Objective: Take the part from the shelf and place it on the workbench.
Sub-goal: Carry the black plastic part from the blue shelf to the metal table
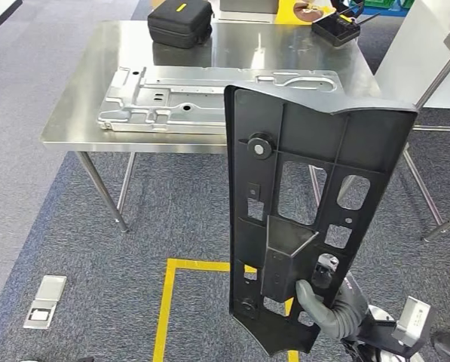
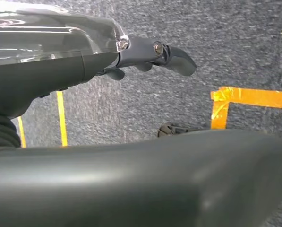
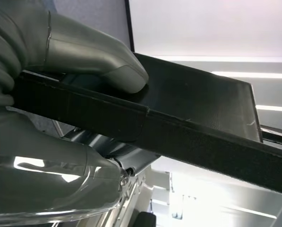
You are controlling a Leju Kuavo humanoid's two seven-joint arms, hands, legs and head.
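Black plastic, one part (image 1: 302, 219) stands upright, gripped at its lower end by the right hand (image 1: 325, 305). The left hand (image 2: 146, 54) hangs with fingers apart, holding nothing. One stamped metal panel (image 1: 211, 98) lies along the workbench's (image 1: 75, 113) near edge, one black case (image 1: 179, 23) at its far edge.

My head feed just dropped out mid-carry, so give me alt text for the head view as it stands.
The right hand grips the lower end of a tall black plastic part, holding it upright in front of a steel workbench. On the bench lie a flat grey metal plate and, at the far edge, a black case. Yellow tape marks the grey carpet below.
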